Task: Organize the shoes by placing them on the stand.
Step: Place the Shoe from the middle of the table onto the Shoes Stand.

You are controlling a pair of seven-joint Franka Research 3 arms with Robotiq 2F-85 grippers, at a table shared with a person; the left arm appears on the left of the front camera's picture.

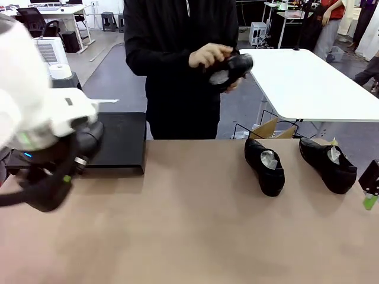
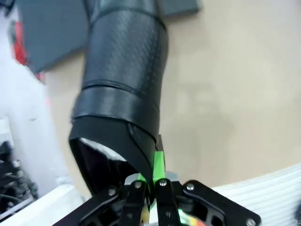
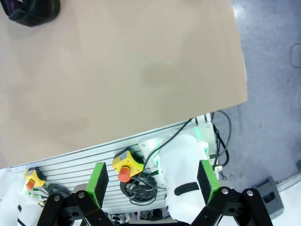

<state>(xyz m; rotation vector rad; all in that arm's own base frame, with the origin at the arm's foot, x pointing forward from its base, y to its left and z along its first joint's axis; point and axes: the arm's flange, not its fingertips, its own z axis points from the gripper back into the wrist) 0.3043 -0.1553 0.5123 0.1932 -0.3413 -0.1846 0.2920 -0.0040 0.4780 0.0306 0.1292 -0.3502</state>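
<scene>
My left gripper [image 2: 153,181] is shut on the rim of a glossy black shoe [image 2: 122,80], which hangs over the tan table beside the stand [image 2: 51,28]. From the front, that arm holds the shoe [image 1: 35,192] at the table's left, just before the low black stand [image 1: 118,142]. Two more shoes [image 1: 265,165] [image 1: 328,163] lie at the right with white stuffing inside. The person at the far side holds another shoe [image 1: 231,70] in both hands. My right gripper [image 3: 153,181] is open and holds nothing, at the table's near edge; a shoe [image 3: 30,12] lies far from it.
The tan table [image 1: 189,236] is bare in its middle and front. A cardboard box [image 1: 269,129] sits behind its far edge. Below the right gripper are the table's aluminium frame [image 3: 84,162], cables and a yellow emergency stop button [image 3: 126,167].
</scene>
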